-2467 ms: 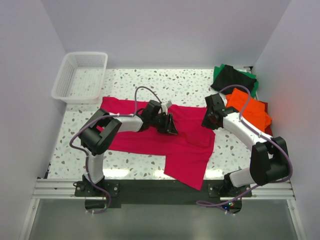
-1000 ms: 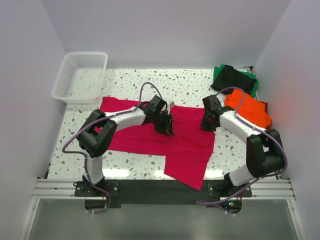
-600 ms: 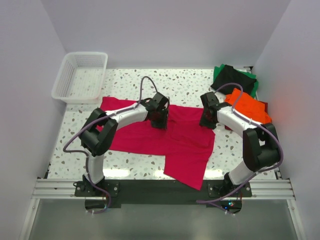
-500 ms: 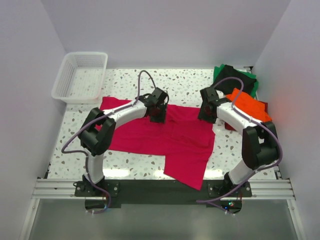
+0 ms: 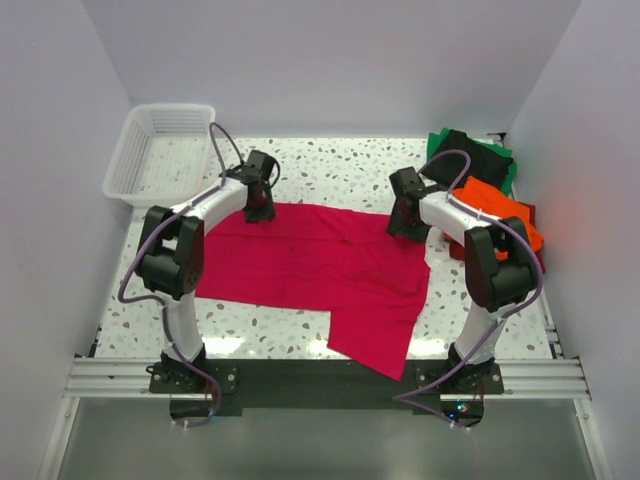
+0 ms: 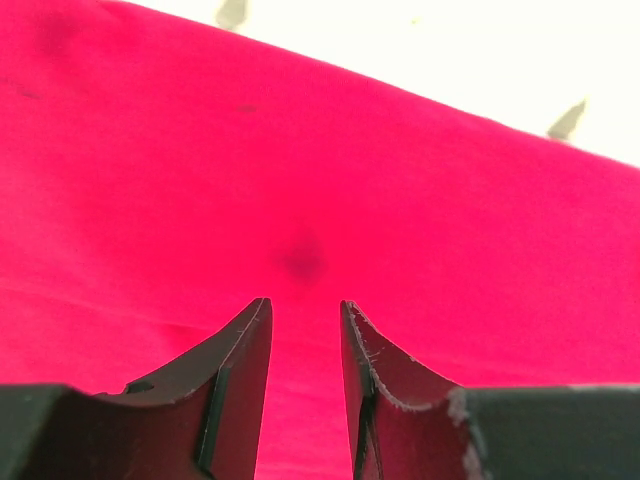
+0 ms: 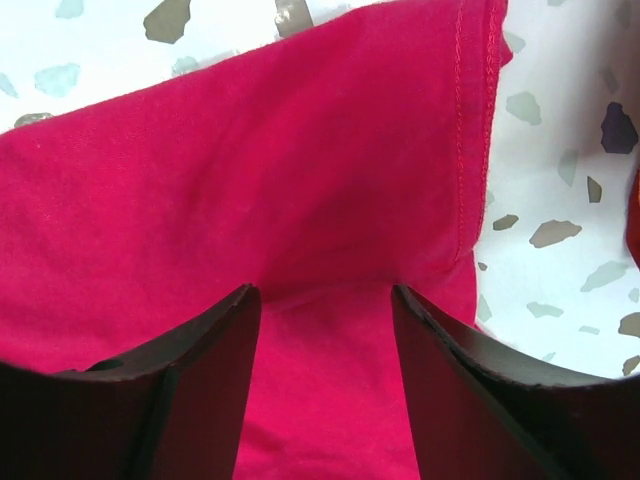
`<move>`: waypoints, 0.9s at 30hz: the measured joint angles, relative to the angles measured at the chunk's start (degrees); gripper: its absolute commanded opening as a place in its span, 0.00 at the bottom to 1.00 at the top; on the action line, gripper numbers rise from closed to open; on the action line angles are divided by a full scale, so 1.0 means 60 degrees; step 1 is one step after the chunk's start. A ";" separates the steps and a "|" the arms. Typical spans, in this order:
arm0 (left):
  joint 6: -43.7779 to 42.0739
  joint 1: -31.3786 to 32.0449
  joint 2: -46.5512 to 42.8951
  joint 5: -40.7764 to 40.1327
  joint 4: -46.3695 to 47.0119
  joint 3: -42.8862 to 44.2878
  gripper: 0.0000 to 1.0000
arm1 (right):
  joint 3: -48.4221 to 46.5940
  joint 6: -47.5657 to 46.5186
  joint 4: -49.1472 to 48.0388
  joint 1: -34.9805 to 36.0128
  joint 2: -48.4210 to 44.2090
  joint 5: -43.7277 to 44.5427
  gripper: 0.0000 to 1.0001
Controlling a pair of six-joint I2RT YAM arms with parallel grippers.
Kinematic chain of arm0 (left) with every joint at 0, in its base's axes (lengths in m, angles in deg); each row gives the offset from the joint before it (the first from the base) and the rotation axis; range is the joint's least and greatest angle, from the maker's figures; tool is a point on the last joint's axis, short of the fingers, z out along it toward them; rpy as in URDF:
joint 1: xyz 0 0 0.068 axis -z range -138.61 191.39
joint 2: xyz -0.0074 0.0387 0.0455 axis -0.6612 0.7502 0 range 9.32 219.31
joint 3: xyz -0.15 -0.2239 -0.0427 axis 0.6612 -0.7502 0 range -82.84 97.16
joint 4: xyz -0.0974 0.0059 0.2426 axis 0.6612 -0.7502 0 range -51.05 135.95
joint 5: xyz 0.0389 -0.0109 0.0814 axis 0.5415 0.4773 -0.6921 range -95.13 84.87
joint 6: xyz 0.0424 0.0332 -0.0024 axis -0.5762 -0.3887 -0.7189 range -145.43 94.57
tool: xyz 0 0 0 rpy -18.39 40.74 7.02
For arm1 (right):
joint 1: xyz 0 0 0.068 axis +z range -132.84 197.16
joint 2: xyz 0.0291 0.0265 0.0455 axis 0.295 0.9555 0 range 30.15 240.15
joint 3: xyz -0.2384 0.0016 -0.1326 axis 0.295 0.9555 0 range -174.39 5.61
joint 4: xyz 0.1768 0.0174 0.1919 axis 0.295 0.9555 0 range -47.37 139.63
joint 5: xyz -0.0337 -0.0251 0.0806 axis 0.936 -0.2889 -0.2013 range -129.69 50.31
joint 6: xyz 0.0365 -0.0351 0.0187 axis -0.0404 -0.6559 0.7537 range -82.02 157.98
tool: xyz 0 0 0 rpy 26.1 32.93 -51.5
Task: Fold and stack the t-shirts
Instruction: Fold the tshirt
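Note:
A crimson-pink t-shirt [image 5: 320, 265] lies spread flat on the speckled table. My left gripper [image 5: 260, 207] hangs over the shirt's far left edge. In the left wrist view its jaws [image 6: 305, 303] stand a little apart, with only flat pink cloth [image 6: 300, 180] below them. My right gripper [image 5: 403, 225] is over the shirt's far right corner. It is open wide [image 7: 325, 288] above the stitched hem [image 7: 462, 120] and holds nothing. An orange shirt [image 5: 497, 215], a black one [image 5: 462, 155] and a green one [image 5: 507, 165] lie piled at the right.
A white mesh basket [image 5: 125, 160] stands at the far left corner. White walls close in the table on three sides. The shirt's lower flap [image 5: 375, 340] reaches the table's near edge by the arm bases.
My left gripper has travelled from the shirt's middle to its far left edge. The right gripper has moved slightly farther back, and its jaws have opened wider.

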 measured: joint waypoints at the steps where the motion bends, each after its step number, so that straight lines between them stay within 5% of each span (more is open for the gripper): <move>1: -0.0047 -0.0171 0.0000 -0.0029 -0.0025 -0.0007 0.38 | 0.0011 0.0022 0.0011 0.0000 0.0000 0.0000 0.61; 12: -0.0280 -0.1457 0.0699 0.0237 -0.0102 0.0186 0.39 | -0.0328 0.0182 0.0113 -0.0004 0.0696 -0.0011 0.61; 27: 0.0011 -0.2284 0.2120 0.0656 -0.0714 0.2186 0.39 | -0.3271 -0.0495 0.0659 -0.1035 0.2699 -0.0393 0.60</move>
